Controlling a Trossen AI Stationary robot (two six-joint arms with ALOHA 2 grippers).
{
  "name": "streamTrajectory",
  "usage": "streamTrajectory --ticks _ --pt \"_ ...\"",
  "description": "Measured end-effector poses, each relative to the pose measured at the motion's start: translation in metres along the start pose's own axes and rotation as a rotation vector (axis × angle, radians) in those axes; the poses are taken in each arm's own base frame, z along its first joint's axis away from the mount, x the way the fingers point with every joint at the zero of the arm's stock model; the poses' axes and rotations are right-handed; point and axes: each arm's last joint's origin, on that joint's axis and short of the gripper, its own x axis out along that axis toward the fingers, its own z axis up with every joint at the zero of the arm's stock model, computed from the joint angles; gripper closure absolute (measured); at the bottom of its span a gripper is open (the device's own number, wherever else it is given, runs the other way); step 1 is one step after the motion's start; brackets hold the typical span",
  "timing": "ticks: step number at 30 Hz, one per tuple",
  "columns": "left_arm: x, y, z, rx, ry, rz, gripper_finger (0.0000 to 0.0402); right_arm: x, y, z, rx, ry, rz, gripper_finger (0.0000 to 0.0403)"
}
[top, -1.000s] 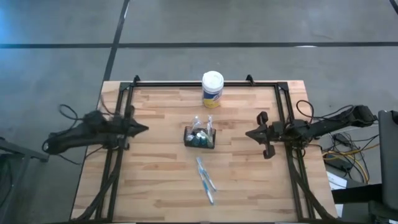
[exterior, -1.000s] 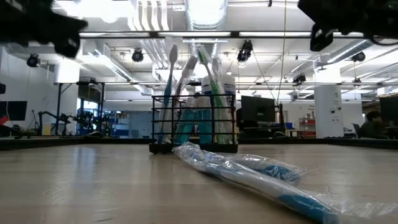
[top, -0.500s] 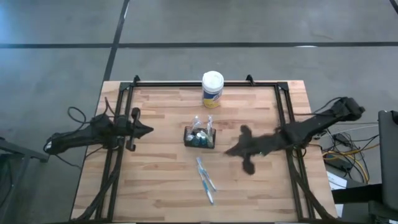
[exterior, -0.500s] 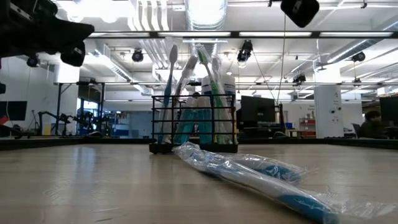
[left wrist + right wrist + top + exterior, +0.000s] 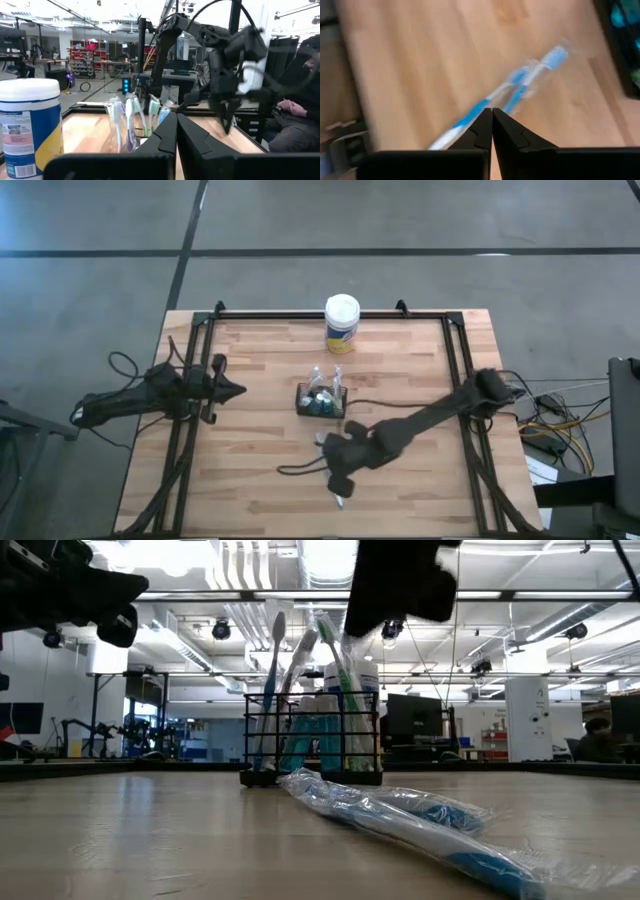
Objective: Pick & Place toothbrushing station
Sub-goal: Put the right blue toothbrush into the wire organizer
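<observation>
One caddy (image 5: 321,401) at the table's (image 5: 260,480) middle; two wrapped toothbrushes (image 5: 333,477) lie loose nearby.
One canister (image 5: 341,323) stands at the far edge. The right gripper (image 5: 343,460), fingers pressed together, has swung from the right side to hover over the loose brushes; the left gripper (image 5: 222,391), also clenched, waits at the left.

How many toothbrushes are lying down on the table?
2. They lie side by side in clear wrap in front of the caddy: one toothbrush and the other toothbrush, below the right gripper, which may hide more.
</observation>
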Motion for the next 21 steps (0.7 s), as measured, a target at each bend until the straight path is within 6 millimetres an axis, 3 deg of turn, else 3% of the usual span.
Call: streamTrajectory --ticks 6,16,21 --pt "0.000 0.000 -0.003 -0.012 0.017 -0.015 0.0395 0.031 0.004 0.008 0.024 0.114 -0.093 0.0380" --pt "0.000 0.000 -0.008 -0.020 0.067 -0.025 0.0394 0.056 -0.003 0.015 0.099 0.174 -0.144 0.0244" --pt "0.000 0.000 -0.008 -0.024 0.068 -0.028 0.0394 0.068 -0.014 0.006 0.141 0.211 -0.196 0.0208"
